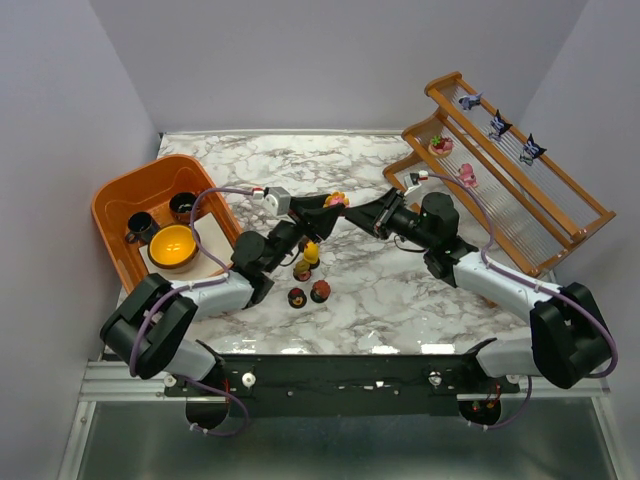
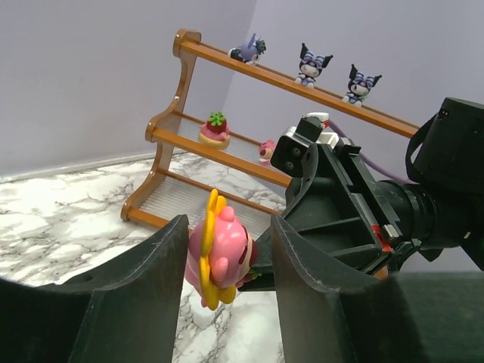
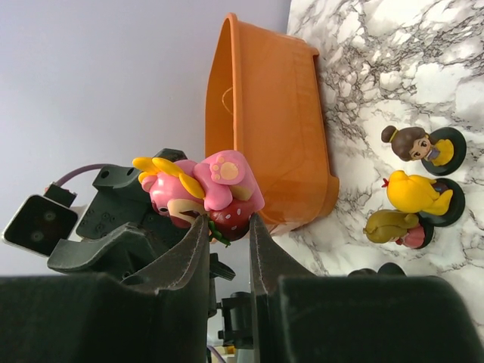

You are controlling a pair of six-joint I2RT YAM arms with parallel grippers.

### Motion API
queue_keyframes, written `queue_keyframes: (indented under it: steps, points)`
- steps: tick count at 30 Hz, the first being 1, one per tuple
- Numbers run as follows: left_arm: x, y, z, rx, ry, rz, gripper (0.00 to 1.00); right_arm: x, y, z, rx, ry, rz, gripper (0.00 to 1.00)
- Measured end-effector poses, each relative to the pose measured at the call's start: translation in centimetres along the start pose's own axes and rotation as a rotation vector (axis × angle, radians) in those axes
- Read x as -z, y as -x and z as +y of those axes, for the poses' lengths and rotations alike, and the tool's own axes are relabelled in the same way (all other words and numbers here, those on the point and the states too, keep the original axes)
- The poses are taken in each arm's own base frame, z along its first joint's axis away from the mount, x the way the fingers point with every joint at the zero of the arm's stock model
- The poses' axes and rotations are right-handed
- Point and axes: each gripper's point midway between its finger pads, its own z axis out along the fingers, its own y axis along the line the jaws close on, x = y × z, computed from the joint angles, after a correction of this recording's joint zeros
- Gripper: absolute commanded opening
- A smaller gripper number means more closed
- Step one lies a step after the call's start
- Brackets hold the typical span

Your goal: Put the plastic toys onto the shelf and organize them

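Note:
A pink toy with yellow petals (image 1: pixel 337 200) hangs above the table's middle, between both grippers. My right gripper (image 3: pixel 228 223) is shut on its red strawberry base (image 3: pixel 236 214). My left gripper (image 2: pixel 228 236) is open around the same toy (image 2: pixel 219 249), with a gap at its right finger (image 2: pixel 318 295). The wooden shelf (image 1: pixel 520 190) stands at the back right. It holds three purple-black toys (image 2: pixel 314 64) on the top tier and two pink ones (image 2: pixel 215 128) on the lower tier. Several toys (image 1: pixel 311 255) stand on the table below the grippers and show in the right wrist view (image 3: pixel 416 193).
An orange tub (image 1: pixel 125 200) at the left holds two dark cups (image 1: pixel 183 205) and a yellow bowl (image 1: pixel 172 245). Its wall shows in the right wrist view (image 3: pixel 272 121). Walls close the table at the back and sides.

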Motion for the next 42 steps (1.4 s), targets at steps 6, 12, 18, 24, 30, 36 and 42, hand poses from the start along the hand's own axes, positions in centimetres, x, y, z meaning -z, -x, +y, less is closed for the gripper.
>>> queue_keyframes:
  steps: [6, 12, 18, 24, 30, 36, 42]
  points:
    - [0.0, -0.8, 0.3, 0.006, 0.003, 0.020, 0.51, -0.1, -0.1, -0.3, -0.004, -0.006, 0.004, 0.01]
    - [0.0, -1.2, 0.6, 0.008, 0.008, 0.026, 0.23, -0.2, -0.1, -0.4, -0.012, -0.009, 0.009, 0.01]
    - [0.0, -1.1, 0.7, 0.008, 0.007, 0.018, 0.00, -0.2, -0.1, -0.5, -0.010, -0.008, 0.010, 0.20]
    - [0.1, -1.3, 0.6, -0.014, -0.004, 0.037, 0.00, -0.2, -0.2, -0.6, 0.042, -0.012, 0.015, 0.56]
    - [0.8, -1.2, 0.7, -0.042, -0.041, 0.091, 0.00, 0.1, 0.2, -0.1, 0.218, -0.055, 0.039, 0.61]
    - [1.7, -3.0, -0.4, -0.105, -0.151, 0.269, 0.00, 2.0, 2.3, 4.2, 0.617, -0.014, 0.023, 0.59]
    - [2.2, -3.3, -3.0, -0.178, -0.327, 0.404, 0.00, 3.9, 2.1, 6.9, 1.039, 0.048, 0.162, 0.54]
